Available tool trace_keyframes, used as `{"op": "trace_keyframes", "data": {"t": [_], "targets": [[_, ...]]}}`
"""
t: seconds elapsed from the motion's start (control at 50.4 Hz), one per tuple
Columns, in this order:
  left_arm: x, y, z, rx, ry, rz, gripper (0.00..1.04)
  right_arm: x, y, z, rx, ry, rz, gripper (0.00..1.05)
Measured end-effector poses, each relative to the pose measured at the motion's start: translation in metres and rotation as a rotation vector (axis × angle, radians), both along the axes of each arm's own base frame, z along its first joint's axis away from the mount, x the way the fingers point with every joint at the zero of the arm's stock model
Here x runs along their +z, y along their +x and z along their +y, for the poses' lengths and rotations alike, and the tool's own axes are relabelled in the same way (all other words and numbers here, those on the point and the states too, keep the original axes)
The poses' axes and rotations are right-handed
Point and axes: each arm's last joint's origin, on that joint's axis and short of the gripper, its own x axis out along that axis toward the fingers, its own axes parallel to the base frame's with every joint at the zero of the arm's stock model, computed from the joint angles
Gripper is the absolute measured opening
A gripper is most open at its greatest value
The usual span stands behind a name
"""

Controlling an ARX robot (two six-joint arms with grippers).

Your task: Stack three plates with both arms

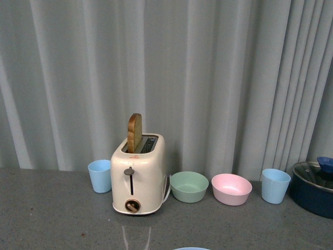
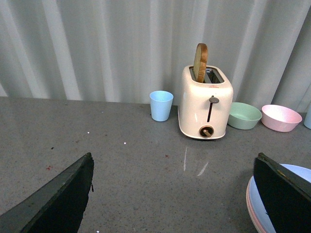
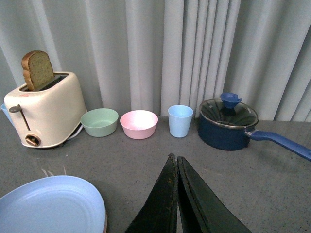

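A light blue plate [image 3: 48, 204] lies on the grey counter, on top of a stack. A pink plate rim [image 2: 250, 209] shows under it. I cannot make out the cream-beige plate. The blue plate also shows in the left wrist view [image 2: 256, 194] and as a sliver at the bottom edge of the front view [image 1: 191, 248]. My left gripper [image 2: 173, 155] is open and empty over bare counter, and one finger [image 2: 284, 194] overlaps the stack's edge. My right gripper [image 3: 174, 156] is shut and empty, beside the blue plate and apart from it. Neither arm shows in the front view.
At the back by the curtain stand a cream toaster [image 1: 138, 174] with a bread slice [image 1: 134, 133], a blue cup [image 1: 99, 175], a green bowl [image 1: 189, 186], a pink bowl [image 1: 231, 188], another blue cup [image 1: 274, 185] and a navy lidded pot [image 3: 227, 124] with a long handle.
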Motion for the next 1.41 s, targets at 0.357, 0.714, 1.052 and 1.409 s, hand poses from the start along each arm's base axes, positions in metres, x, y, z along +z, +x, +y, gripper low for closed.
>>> {"op": "trace_keyframes", "data": {"t": [0.357,0.714,1.052,1.409], "targets": [[0.0,0.0,0.0,0.0,0.0,0.0,0.98,-0.013,-0.007,0.0,0.0,0.0,-0.01,0.03],[0.0,0.0,0.0,0.0,0.0,-0.001,0.98,-0.018,-0.019,0.0,0.0,-0.001,-0.006,0.03],[0.0,0.0,0.0,0.0,0.0,0.0,0.98,-0.018,-0.019,0.0,0.0,-0.001,-0.006,0.19],[0.0,0.0,0.0,0.0,0.0,0.0,0.98,-0.018,-0.019,0.0,0.0,-0.001,-0.006,0.81]]}}
